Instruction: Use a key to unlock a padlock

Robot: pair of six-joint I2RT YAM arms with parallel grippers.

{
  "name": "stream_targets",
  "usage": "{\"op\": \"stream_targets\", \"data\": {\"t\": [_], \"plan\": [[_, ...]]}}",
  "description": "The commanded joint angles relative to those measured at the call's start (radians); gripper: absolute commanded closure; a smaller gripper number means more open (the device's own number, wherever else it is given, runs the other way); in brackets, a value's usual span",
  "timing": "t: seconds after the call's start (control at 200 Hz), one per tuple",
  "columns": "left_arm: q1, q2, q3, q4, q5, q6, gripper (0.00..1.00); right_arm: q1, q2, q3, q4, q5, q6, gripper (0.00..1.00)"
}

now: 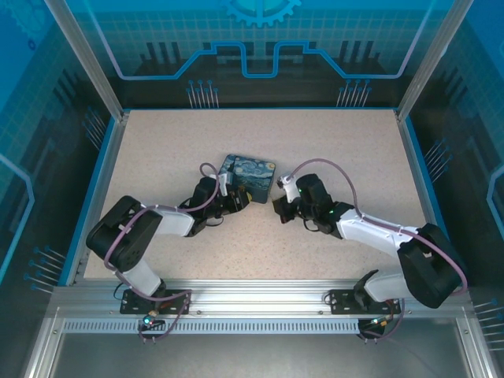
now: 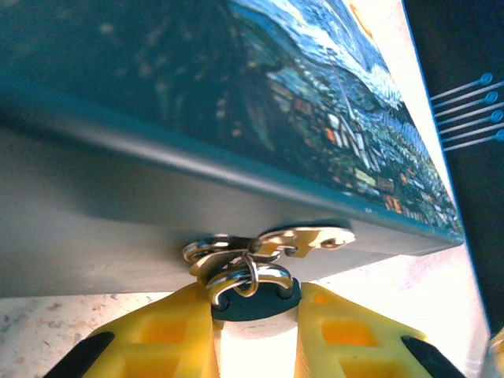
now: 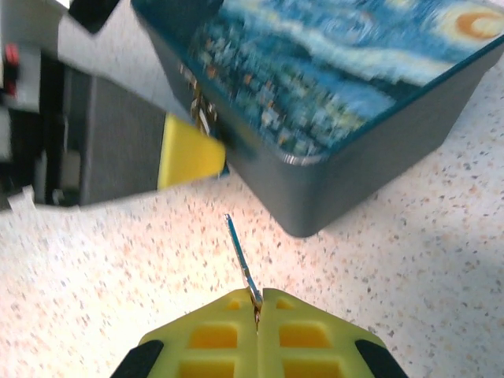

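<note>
The padlock (image 2: pixel 264 307), a small dark-blue body with a silvery shackle, hangs from the metal hasp (image 2: pixel 307 238) on the grey side of the starry-night box (image 1: pixel 248 176). My left gripper (image 2: pixel 253 298) has its yellow fingers pressed on both sides of the padlock's body. My right gripper (image 3: pixel 257 303) is shut on the key (image 3: pixel 240 253), whose thin dark blade sticks out forward above the table toward the box's near corner (image 3: pixel 303 213). In the top view the left gripper (image 1: pixel 231 200) meets the box's near edge, and the right gripper (image 1: pixel 281 208) sits just right of the box.
The box (image 3: pixel 346 87) lies flat on the speckled table (image 1: pixel 331 150). The left arm's yellow finger (image 3: pixel 189 155) and grey body (image 3: pixel 110 134) stand close ahead of the key. Blue walls ring the table.
</note>
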Motion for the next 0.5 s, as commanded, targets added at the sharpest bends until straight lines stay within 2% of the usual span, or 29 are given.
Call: {"op": "stream_targets", "data": {"t": [0.0, 0.215, 0.495], "plan": [[-0.007, -0.05, 0.027, 0.02, 0.028, -0.128, 0.86, 0.027, 0.002, -0.03, 0.049, 0.018, -0.114, 1.0], [-0.021, -0.093, 0.038, -0.037, 0.039, -0.204, 0.89, 0.067, 0.103, 0.005, 0.099, 0.005, -0.197, 1.0], [-0.039, -0.121, 0.034, -0.043, 0.036, -0.222, 0.91, 0.072, 0.194, 0.059, 0.142, -0.002, -0.22, 1.0]]}}
